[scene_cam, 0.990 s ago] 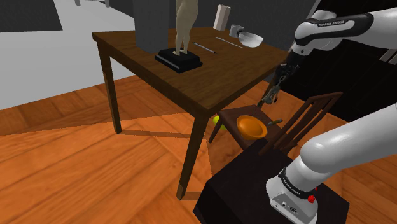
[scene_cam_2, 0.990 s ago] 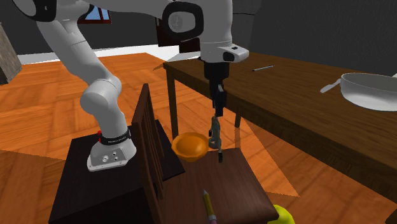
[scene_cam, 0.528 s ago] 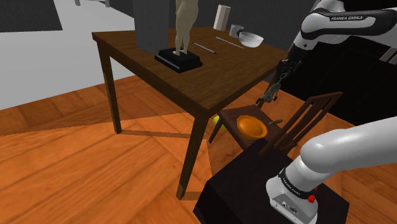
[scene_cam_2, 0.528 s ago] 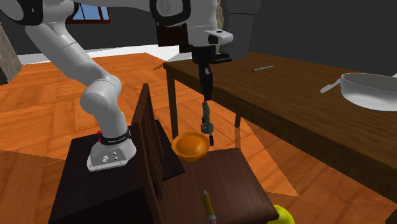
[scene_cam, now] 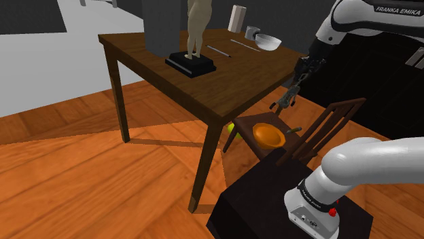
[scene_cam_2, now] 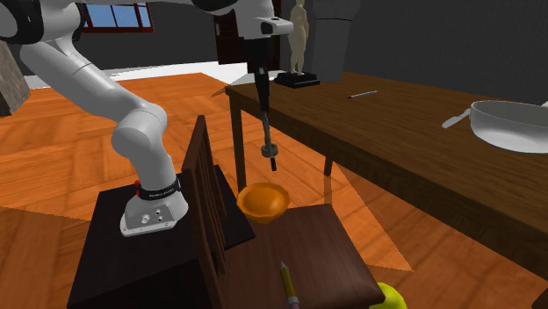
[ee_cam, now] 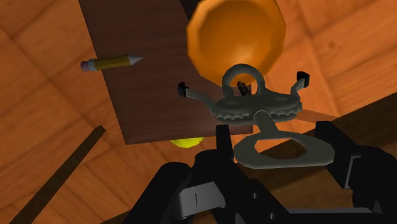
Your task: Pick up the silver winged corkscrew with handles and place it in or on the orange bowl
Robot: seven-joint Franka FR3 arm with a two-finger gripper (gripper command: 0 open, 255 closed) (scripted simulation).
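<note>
The pincer (scene_cam_2: 262, 95) is pinching the corkscrew (scene_cam_2: 269, 146) by its top loop, arms & screw hanging down, up in the air over the bowl (scene_cam_2: 263, 204) on the chair (scene_cam_2: 307, 247) near the bench (scene_cam_2: 395, 123), prob. so it can go straight down into it.

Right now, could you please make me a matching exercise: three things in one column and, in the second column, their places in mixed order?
Things:
1. winged corkscrew
2. orange bowl
3. statuette

Places:
A. on the wooden table
B. held in the gripper, in the air
C. on the chair seat

Pairs: 1-B, 2-C, 3-A
</note>
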